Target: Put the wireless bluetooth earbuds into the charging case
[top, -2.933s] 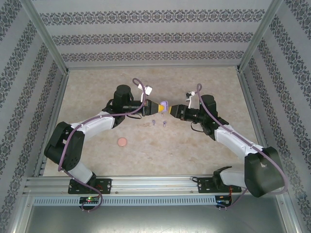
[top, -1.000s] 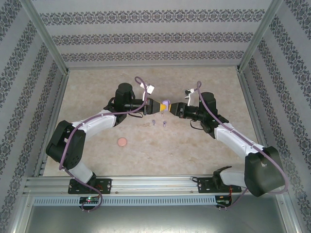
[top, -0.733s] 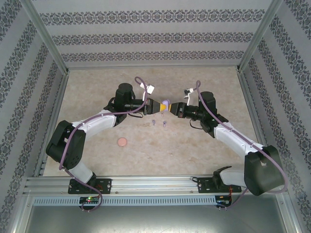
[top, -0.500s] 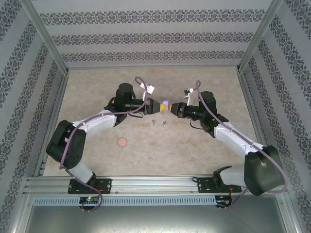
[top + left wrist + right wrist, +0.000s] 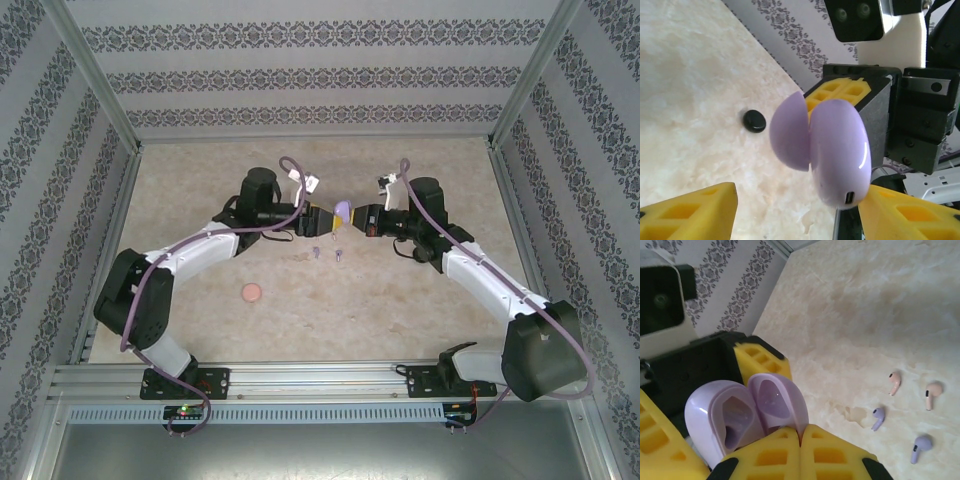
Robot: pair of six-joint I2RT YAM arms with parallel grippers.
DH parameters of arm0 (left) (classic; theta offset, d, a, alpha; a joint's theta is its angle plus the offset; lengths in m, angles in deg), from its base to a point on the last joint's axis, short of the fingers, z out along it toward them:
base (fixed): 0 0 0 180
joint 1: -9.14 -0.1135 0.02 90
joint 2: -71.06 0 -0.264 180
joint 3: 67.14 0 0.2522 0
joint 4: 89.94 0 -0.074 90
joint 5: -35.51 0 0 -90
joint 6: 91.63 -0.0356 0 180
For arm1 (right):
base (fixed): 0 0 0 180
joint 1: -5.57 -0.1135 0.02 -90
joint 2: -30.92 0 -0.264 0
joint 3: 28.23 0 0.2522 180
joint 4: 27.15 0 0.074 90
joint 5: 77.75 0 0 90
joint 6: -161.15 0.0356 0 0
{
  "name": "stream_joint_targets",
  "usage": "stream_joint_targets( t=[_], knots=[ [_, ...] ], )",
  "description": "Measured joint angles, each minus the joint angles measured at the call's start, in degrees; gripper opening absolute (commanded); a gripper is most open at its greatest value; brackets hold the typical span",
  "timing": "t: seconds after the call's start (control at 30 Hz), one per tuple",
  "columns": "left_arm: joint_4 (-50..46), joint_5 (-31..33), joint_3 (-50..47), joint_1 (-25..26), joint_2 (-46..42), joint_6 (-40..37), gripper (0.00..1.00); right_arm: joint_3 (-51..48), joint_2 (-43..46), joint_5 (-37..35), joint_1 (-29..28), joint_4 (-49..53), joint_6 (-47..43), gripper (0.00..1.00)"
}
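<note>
The beige marbled table (image 5: 420, 300) bears pink earbuds (image 5: 894, 382) and purple earbuds (image 5: 878, 416) near the right gripper (image 5: 800, 437), on its base side; a pink disc (image 5: 252, 292) lies well apart.

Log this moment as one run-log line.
left hand: open | right hand: shut on charging case | case state: lid open, no earbuds seen inside | purple earbuds, pink earbuds: loose on table

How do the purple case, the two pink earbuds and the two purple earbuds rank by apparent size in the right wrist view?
1. The purple case: by far the largest, though it is also nearest the camera.
2. The pink earbuds and the purple earbuds: these look alike in size, so I do not rank them.
</note>
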Motion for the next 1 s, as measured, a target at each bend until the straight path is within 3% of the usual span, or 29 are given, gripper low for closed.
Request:
stream_joint_targets(
  t=[0.3, 0.57, 0.73, 1.0],
  knots=[
    [-30.12, -0.61, 16.81, -2.45, -1.77, -21.07, 0.69, 10.01, -3.82, -2.71, -0.15, 15.72, -14.53, 0.00],
    [-53.24, -3.04, 28.20, -2.45, 7.02, -36.46, 0.63, 18.99, -6.93, -5.92, -3.45, 28.28, -26.64, 0.00],
    [-60.11, -3.96, 29.81, -2.45, 10.60, -41.05, 0.60, 21.66, -8.94, -8.26, -6.54, 32.92, -30.75, 0.00],
    [-62.82, -7.39, 30.84, -2.45, 11.63, -43.56, 0.56, 21.97, -10.86, -10.32, -8.72, 35.23, -32.44, 0.00]
  ],
)
